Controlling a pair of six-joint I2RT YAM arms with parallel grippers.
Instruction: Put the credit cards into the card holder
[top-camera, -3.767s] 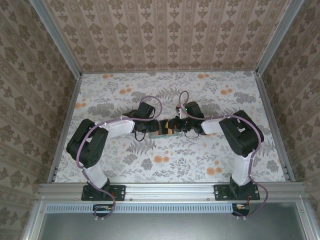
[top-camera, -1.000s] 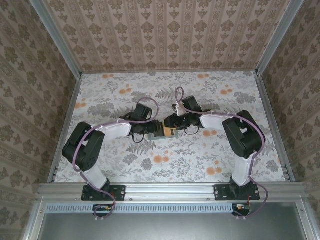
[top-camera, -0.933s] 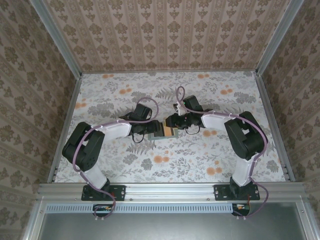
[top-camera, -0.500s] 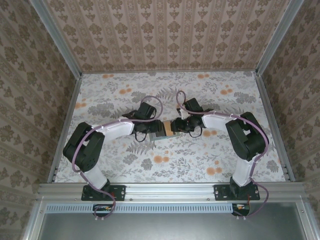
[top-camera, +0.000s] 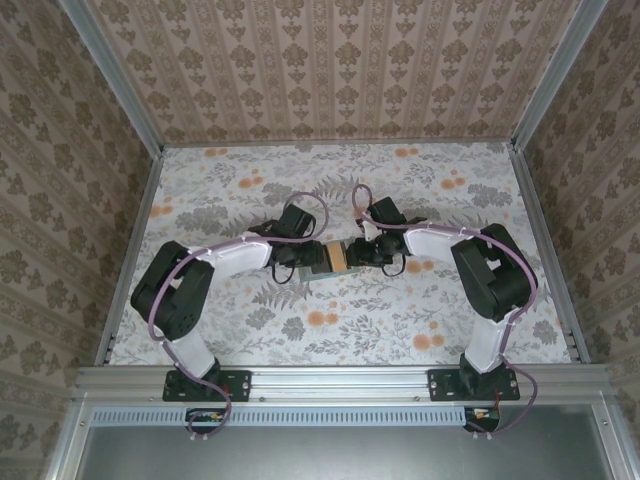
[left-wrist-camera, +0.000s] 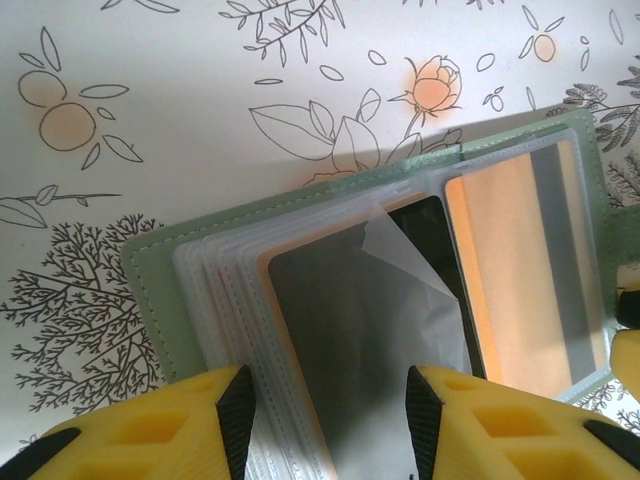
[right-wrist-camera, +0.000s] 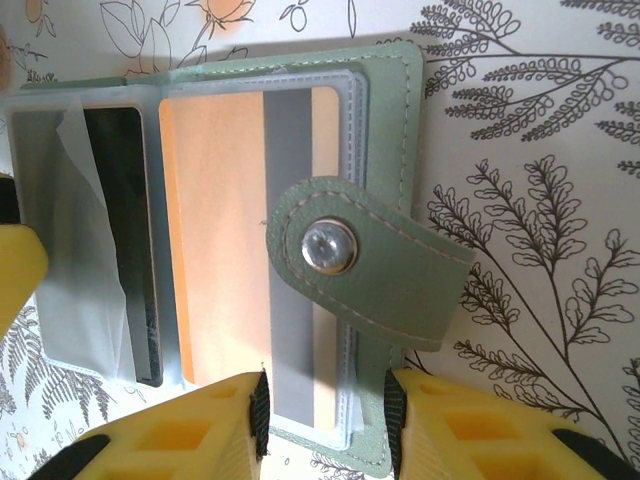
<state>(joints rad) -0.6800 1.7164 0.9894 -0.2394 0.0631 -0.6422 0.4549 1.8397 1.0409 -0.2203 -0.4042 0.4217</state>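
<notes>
Left claw part-open over the card holder; right claw part-open astride its edge.

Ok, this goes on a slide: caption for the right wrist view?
Open card holder on a flowered table, orange card sleeved inside, snap tab folded across it, right gripper at its edge.

A: What colours are showing?
B: The left arm and right arm are wearing white shells over black joints, purple cables are looping along them, and the fingers are showing yellow.
</notes>
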